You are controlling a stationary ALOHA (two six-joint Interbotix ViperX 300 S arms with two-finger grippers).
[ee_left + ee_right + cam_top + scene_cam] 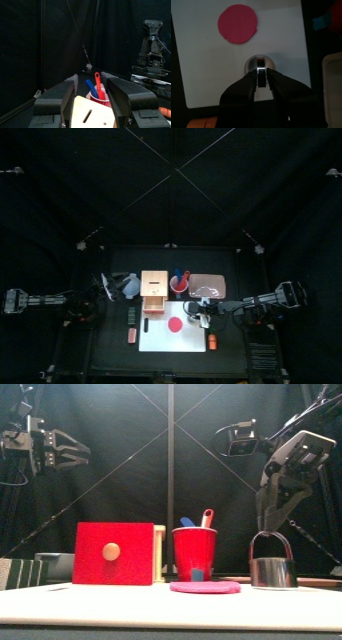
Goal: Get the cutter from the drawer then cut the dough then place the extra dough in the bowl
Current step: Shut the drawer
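Right wrist view: the right gripper [260, 80] is pointed straight down at the white cutting board [198, 65], its jaws drawn narrow and pinched on the top of the wire handle [260, 73] of the round metal cutter [260, 62]. The cutter is seen directly beneath the fingertips as a shiny ring with a dark hollow middle, and it appears to stand on the board. In the front view the right arm is bent down steeply from the upper right, the handle is seen as a thin arch rising to the jaws, and the cutter body is a short polished cylinder. The pink dough [238, 23], a flat, uncut, slightly oval disc, lies on the same board beyond the right gripper and a little to one side of it, clear of the cutter. The left gripper [92, 79] is held high above the table's left side, level and aimed across the table, with its jaws spread wide and nothing between them. Ahead of and below it the red cup [100, 99] with a blue and a red toy knife is seen, with the wooden box [90, 115] nearer.
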